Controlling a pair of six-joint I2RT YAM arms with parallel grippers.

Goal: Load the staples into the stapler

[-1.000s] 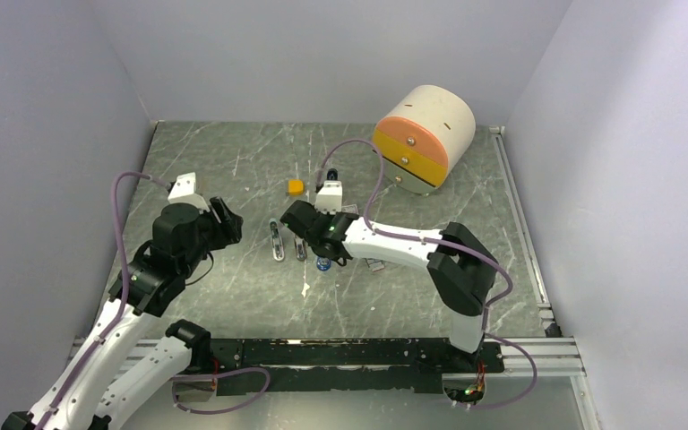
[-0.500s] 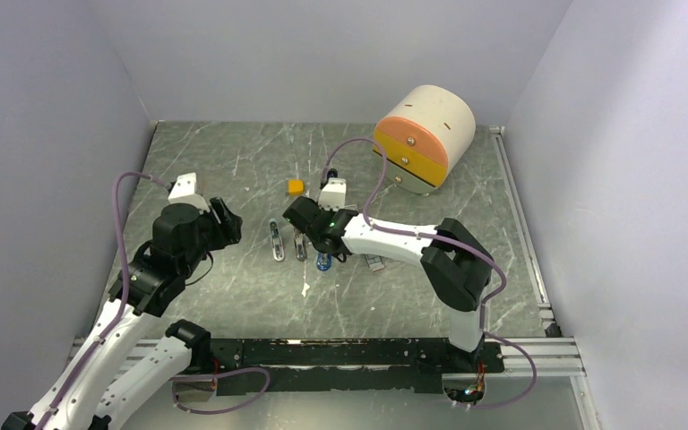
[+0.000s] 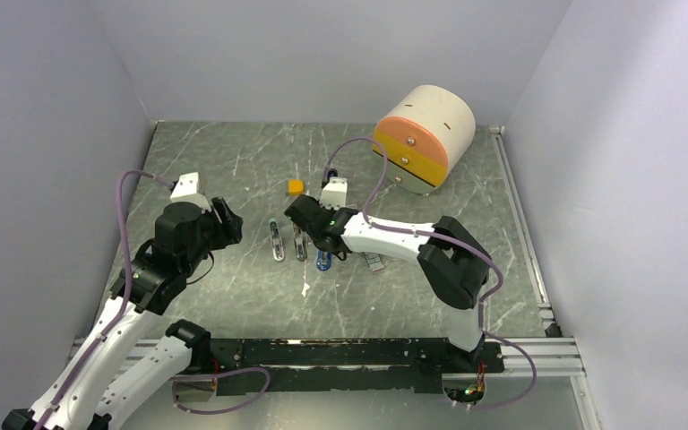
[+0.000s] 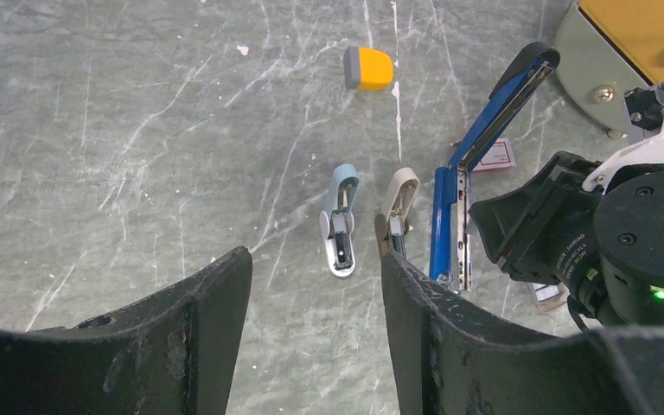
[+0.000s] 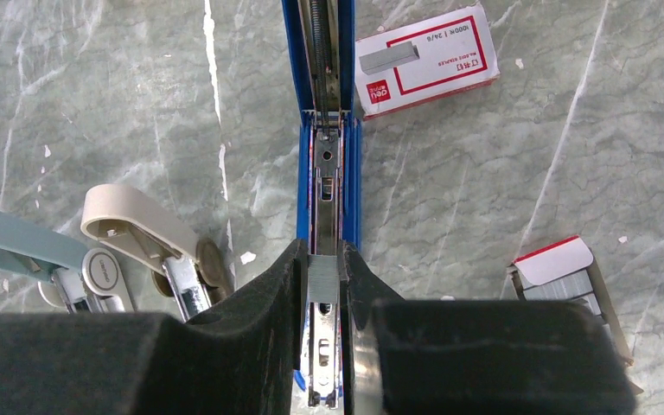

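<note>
**Robot-manipulation test cell, probably within a laboratory.** Plain pale grey panels (image 3: 322, 54) enclose a scratched, marble-patterned worktop (image 3: 233, 161) on three sides. Two white-and-black robot arms (image 3: 394, 240) are bolted to a black base rail (image 3: 340, 351) at the near edge. An extruded aluminium profile (image 3: 518, 215) borders the right side. Purple cables (image 3: 355, 141) loop along both arms. A beige drum-shaped fixture (image 3: 430, 121) with an orange-and-yellow face stands at the rear right.

- You have the stapler (image 5: 329, 164) lying open, with two smaller staplers (image 5: 134, 226) on its left.
- A box (image 5: 424, 59) lies on its right.
- The staples (image 5: 322, 278) sit over its channel.
</note>
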